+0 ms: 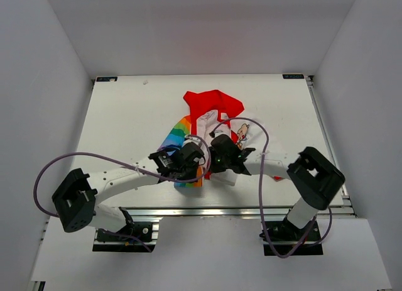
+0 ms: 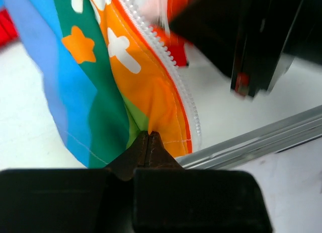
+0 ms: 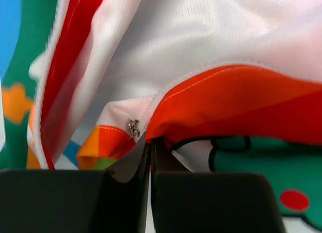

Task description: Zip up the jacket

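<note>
The jacket [image 1: 210, 118] lies mid-table, red hood at the far side, rainbow stripes on its left, a cartoon figure on its right. My left gripper [image 1: 188, 168] is shut on the jacket's bottom hem; in the left wrist view the fingertips [image 2: 149, 140] pinch the orange-green hem [image 2: 151, 92] beside the white zipper teeth [image 2: 171, 67]. My right gripper [image 1: 223, 160] is shut on the other front edge; in the right wrist view its tips [image 3: 150, 145] pinch the orange hem [image 3: 226, 92] next to a small metal zipper piece [image 3: 134, 127].
The table's aluminium front rail [image 1: 239, 210] runs on the near side of both grippers and shows in the left wrist view [image 2: 261, 137]. The right gripper's black body [image 2: 261, 42] sits close by the left one. Purple cables [image 1: 264, 146] loop over the arms. White walls enclose the table.
</note>
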Action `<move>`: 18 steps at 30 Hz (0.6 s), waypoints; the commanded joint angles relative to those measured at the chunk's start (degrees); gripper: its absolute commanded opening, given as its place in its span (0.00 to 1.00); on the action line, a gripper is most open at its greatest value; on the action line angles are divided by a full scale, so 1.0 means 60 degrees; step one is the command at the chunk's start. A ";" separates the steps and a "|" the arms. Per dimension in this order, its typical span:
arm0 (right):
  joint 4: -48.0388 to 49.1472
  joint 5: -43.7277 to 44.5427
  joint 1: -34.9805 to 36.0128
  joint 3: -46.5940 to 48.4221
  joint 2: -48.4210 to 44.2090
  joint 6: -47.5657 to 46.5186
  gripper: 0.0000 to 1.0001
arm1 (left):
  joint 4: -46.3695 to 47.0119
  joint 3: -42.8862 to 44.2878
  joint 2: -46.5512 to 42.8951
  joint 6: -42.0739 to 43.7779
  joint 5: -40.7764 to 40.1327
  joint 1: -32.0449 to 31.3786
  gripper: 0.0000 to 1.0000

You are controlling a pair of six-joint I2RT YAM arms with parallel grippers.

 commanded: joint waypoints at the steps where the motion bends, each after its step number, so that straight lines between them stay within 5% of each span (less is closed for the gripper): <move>1: 0.0482 -0.0138 -0.0005 0.0628 0.0628 0.0177 0.00 | -0.0043 -0.0525 -0.0306 0.0216 0.0690 -0.0098 0.00; 6: 0.0497 0.0082 -0.0005 0.0936 0.1039 0.0368 0.00 | 0.0337 -0.1404 -0.0073 0.0143 0.1219 -0.0275 0.00; 9: 0.0438 0.0126 -0.0005 0.0849 0.0923 0.0382 0.00 | 0.0338 -0.1493 0.0482 -0.0149 0.1088 -0.0304 0.19; 13: 0.0424 0.0199 -0.0005 0.0674 0.0776 0.0353 0.00 | 0.0308 -0.1304 0.1040 -0.0398 0.1058 -0.0319 0.59; 18: 0.0409 0.0273 -0.0005 0.0541 0.0717 0.0353 0.00 | 0.0455 -0.1303 0.0808 -0.0779 0.1176 -0.0319 0.75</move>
